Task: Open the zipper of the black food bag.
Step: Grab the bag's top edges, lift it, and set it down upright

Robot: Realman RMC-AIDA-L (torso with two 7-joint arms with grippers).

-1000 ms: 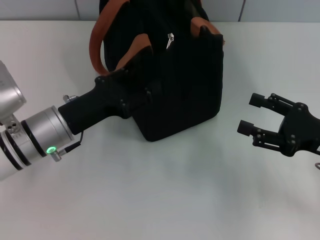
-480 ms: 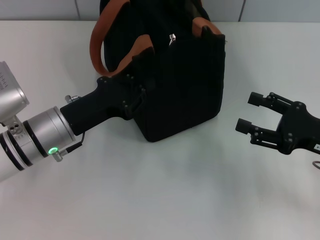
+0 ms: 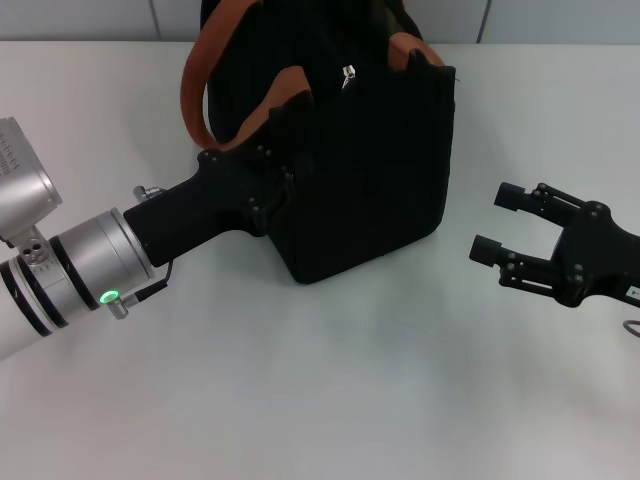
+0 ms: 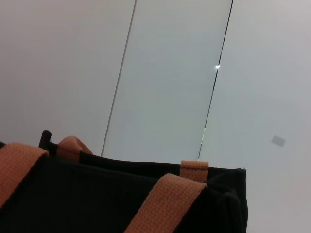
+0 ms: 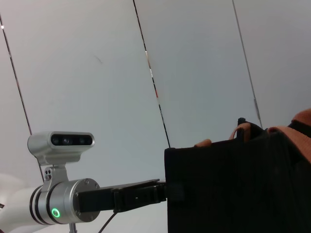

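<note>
1. The black food bag stands upright in the upper centre of the head view on a white table, with its far top edge cut off by the top of the frame.
2. The zipper shows as a small silver pull tab near the top centre of the frame, on the bag's top seam between the orange-brown handles.
3. The left gripper comes in from the lower left of the frame and presses against the bag's left side, just above its near left corner. Black on black, I cannot tell whether its fingers are apart or together.
4. The right gripper hovers at the right edge of the frame, with its two fingers spread apart and holding nothing. It is well apart from the bag's right wall, with bare table between them.
5. The lower half of the head view is bare table, running from the bag's bottom edge down to the frame's bottom.
6. In the left wrist view, the bag's top edge and two orange straps fill the bottom of the frame.
7. In the right wrist view, the bag's vertical corner edge sits at lower centre, with the left arm touching it from the lower left.
</note>
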